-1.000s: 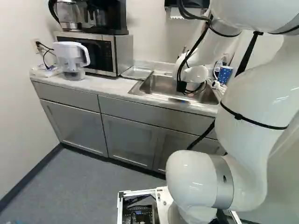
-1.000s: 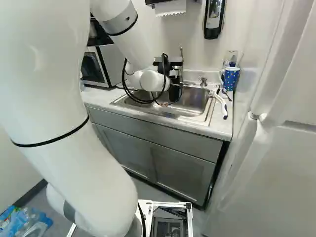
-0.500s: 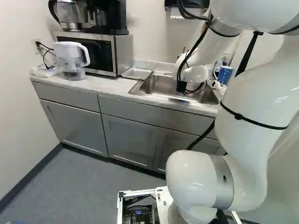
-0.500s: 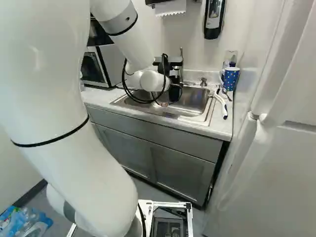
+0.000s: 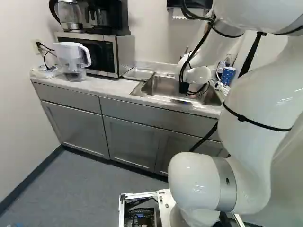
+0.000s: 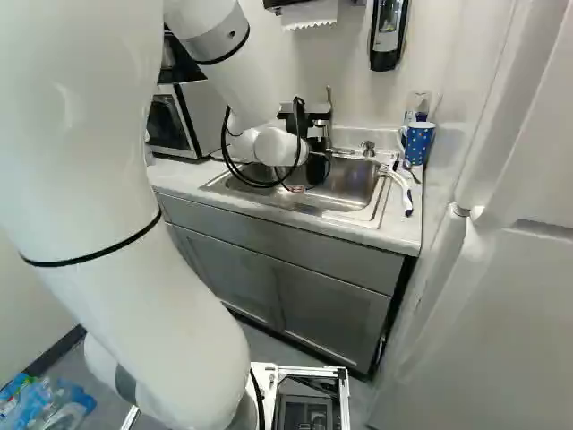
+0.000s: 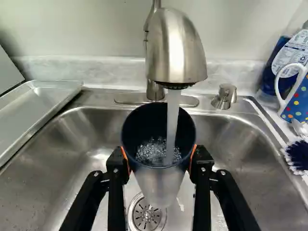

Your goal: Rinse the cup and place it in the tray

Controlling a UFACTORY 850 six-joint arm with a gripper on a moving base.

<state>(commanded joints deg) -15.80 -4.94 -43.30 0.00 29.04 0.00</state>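
In the right base view, my gripper (image 6: 317, 165) reaches over the sink (image 6: 356, 188), mostly hidden behind the wrist and cables. The wrist view shows the gripper (image 7: 160, 161) with orange pads against both sides of a cup (image 7: 159, 185), shut on it. The cup has a dark blue inside and a paler lower part; its open mouth faces the camera. Water (image 7: 172, 125) pours into it from the faucet (image 7: 175, 48) and bubbles inside. Beside the sink, the shallow metal tray (image 7: 41, 108) lies on the counter; it also shows in the left base view.
A dotted blue mug (image 6: 419, 141), a dish-soap bottle (image 7: 281, 62) and brushes (image 6: 400, 190) stand or lie at the sink's other side. A soap pump (image 7: 224, 96) rises behind the basin. The microwave (image 5: 102, 53) and a water pitcher (image 5: 72, 61) are beyond the tray.
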